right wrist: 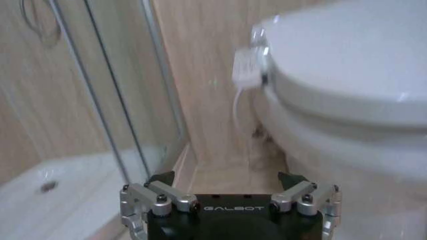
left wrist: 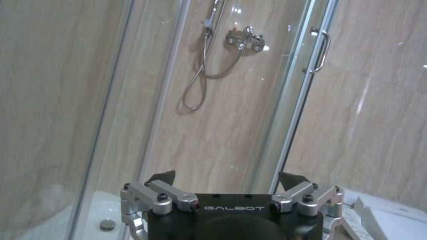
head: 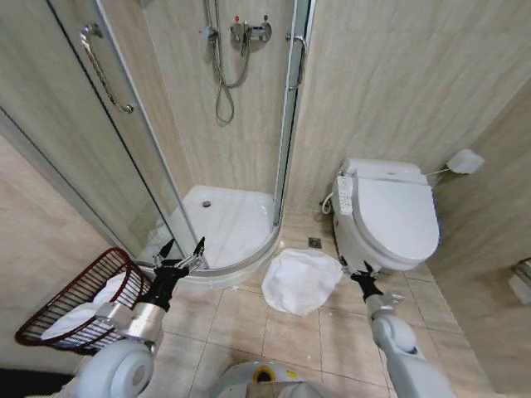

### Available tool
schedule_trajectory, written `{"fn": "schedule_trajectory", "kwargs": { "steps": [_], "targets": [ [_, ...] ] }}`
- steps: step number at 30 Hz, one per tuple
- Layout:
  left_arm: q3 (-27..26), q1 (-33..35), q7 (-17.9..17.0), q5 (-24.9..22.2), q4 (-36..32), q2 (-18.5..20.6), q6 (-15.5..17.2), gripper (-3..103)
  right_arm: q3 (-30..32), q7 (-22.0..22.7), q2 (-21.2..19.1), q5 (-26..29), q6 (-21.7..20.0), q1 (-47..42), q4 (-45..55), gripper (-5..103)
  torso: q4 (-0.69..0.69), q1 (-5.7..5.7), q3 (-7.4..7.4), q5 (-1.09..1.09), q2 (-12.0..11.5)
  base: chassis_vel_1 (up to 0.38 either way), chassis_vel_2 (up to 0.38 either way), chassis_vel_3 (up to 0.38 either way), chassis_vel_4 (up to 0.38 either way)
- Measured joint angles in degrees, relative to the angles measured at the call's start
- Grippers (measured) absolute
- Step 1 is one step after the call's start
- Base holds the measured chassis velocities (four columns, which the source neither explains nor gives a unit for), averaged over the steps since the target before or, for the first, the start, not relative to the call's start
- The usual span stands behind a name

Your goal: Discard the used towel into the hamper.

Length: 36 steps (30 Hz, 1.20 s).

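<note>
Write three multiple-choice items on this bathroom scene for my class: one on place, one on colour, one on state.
1. Where does the white towel lie?
A. in the hamper
B. on the floor between the shower tray and the toilet
C. on the toilet lid

2. What colour is the hamper?
A. dark reddish-brown
B. blue
C. yellow

3. How is the left gripper?
A. shut on the towel
B. open, holding nothing
C. inside the hamper

Key: 1 B, the towel lies on tiles beside the toilet; 2 A, its weave shows that colour; 3 B, its fingers stand apart.

White towel on beige tiles; dark reddish-brown open-weave hamper.
</note>
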Motion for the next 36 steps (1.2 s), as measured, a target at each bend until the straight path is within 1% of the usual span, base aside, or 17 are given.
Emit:
{"fn": "schedule_trajectory", "kwargs": {
  "steps": [1, 3, 4, 6, 7, 14, 18, 24, 26, 28, 29, 32, 34, 36],
  "targets": [
    [0.0, 0.0, 0.0, 0.0, 0.0, 0.0, 0.0, 100, -1.05, -0.84, -0.11, -0.05, -0.19, 1.45, -2.64, 100, 0.0, 0.0, 0.0, 0.01, 0.01, 0.0, 0.0, 0.0, 0.0],
    [0.0, -0.01, 0.0, 0.0, 0.0, 0.0, 0.0, 100, -1.78, -1.54, -0.2, -0.1, -0.45, 2.56, -4.57, 100, 0.0, 0.0, 0.0, 0.0, 0.01, 0.0, 0.0, 0.0, 0.0],
    [0.0, 0.0, 0.0, 0.0, 0.0, 0.0, 0.0, 100, -3.68, -2.74, 0.08, -2.74, -0.2, 6.92, -11.85, 100, 0.0, 0.0, 0.01, 0.0, 0.02, 0.0, 0.0, 0.0, 0.0],
    [0.0, 0.0, 0.0, 0.0, 0.0, 0.0, 0.0, 100, -3.82, -2.77, 0.16, -3.11, -0.09, 7.31, -12.45, 100, 0.01, 0.0, 0.01, 0.01, 0.02, 0.0, 0.0, 0.0, 0.0],
    [0.0, 0.0, 0.0, 0.0, 0.0, 0.0, 0.0, 100, -4.12, -2.74, 0.69, -4.54, 0.58, 8.51, -14.64, 100, 0.01, 0.01, 0.01, 0.01, 0.02, 0.0, 0.0, 0.0, 0.0],
    [0.0, 0.0, 0.0, 0.0, 0.0, 0.0, 0.0, 100, -3.75, -1.75, 1.64, -6.55, 2.86, 7.88, -15.22, 100, -0.01, 0.01, 0.01, 0.0, 0.03, 0.0, 0.0, 0.0, 0.0],
    [0.0, 0.0, 0.0, 0.0, 0.0, 0.0, 0.0, 100, -3.44, -1.75, 1.81, -6.65, 3.15, 7.59, -15.23, 100, 0.0, -0.11, -0.07, -0.01, -0.17, 0.0, 0.0, 0.0, 0.0],
    [0.0, 0.0, 0.0, 0.0, 0.0, 0.0, 0.0, 100, -3.17, -1.99, 1.8, -6.67, 3.63, 6.64, -14.99, 100, 0.0, -0.91, -0.85, 0.0, -1.77, 0.0, 0.0, 0.0, 0.0],
    [0.0, -0.01, 0.0, 0.0, 0.0, 0.0, 0.0, 100, -3.16, -2.0, 1.77, -6.67, 3.65, 6.63, -15.02, 100, 0.0, -0.95, -0.9, 0.0, -1.87, 0.0, 0.0, 0.0, 0.0],
    [0.0, 0.0, 0.0, 0.0, 0.0, 0.0, 0.0, 100, -3.32, -2.14, 1.4, -6.79, 3.84, 6.69, -15.39, 100, 0.0, -1.35, -1.44, 0.0, -2.79, 0.0, 0.0, 0.0, 0.0],
    [0.0, 0.0, 0.0, 0.0, 0.0, 0.0, 0.0, 100, -3.32, -2.14, 1.4, -6.79, 3.84, 6.69, -15.39, 100, 0.0, -1.35, -1.44, 0.0, -2.79, 0.0, 0.0, 0.0, 0.0],
    [0.0, 0.0, 0.0, 0.0, 0.0, 0.0, 0.0, 100, -3.87, -3.0, 0.97, -7.38, 4.2, 7.54, -16.92, 100, 0.0, -1.84, -2.0, 0.0, -3.85, 0.0, 0.0, 0.0, 0.0],
    [0.0, 0.0, 0.0, 0.0, 0.0, 0.0, 0.0, 100, -4.03, -3.42, 0.9, -7.55, 4.37, 7.82, -17.5, 100, 0.01, -1.93, -2.09, 0.0, -4.02, 0.0, 0.0, 0.0, 0.0],
    [0.0, 0.0, 0.0, 0.0, 0.0, 0.0, 0.0, 100, -4.69, -5.73, 0.54, -8.08, 5.17, 9.04, -19.99, 100, 0.0, -2.04, -2.22, 0.0, -4.25, 0.0, 0.0, 0.0, 0.0]
  ]
}}
